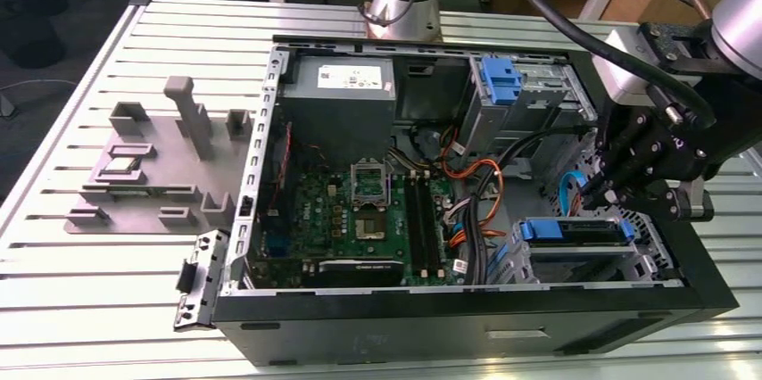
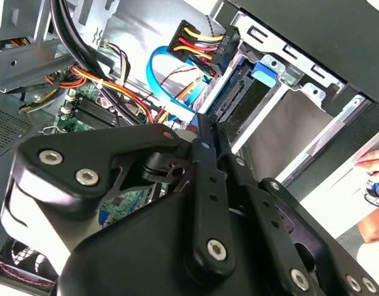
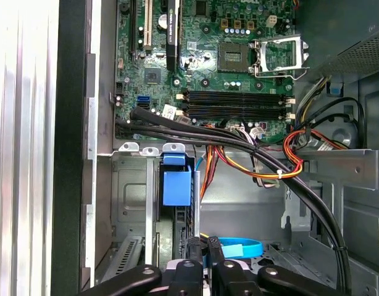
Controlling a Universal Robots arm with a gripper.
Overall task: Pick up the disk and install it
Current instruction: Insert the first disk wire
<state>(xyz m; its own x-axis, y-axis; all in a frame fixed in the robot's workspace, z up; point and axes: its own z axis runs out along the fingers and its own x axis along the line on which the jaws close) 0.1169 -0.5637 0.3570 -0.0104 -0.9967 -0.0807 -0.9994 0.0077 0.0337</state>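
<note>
An open computer case (image 1: pixel 357 326) lay on its side on a slatted metal table (image 1: pixel 95 300), its green motherboard (image 1: pixel 357 210) facing up. In the exterior view, the black gripper (image 1: pixel 637 188) hung over the case's edge at the exterior view's right, just above a drive cage (image 1: pixel 595 260) near the front corner. The disk (image 1: pixel 572 230) sat in that cage, its blue carrier frame and dark edge showing at the top (the label was hidden). In the first wrist view, the disk's blue tab (image 3: pixel 176 185) stood upright in the grey metal bay (image 3: pixel 131 203), with the fingers (image 3: pixel 194 256) off to one side of it, drawn close together with only a thin gap and nothing visibly held between them. A second blue bracket (image 1: pixel 502 81) stood in another cage at the back of the case. Orange and black cables (image 3: pixel 263 163) crossed between the motherboard and the bays. A grey fixture tray (image 1: pixel 155 166) rested on the table at the exterior view's left.
</note>
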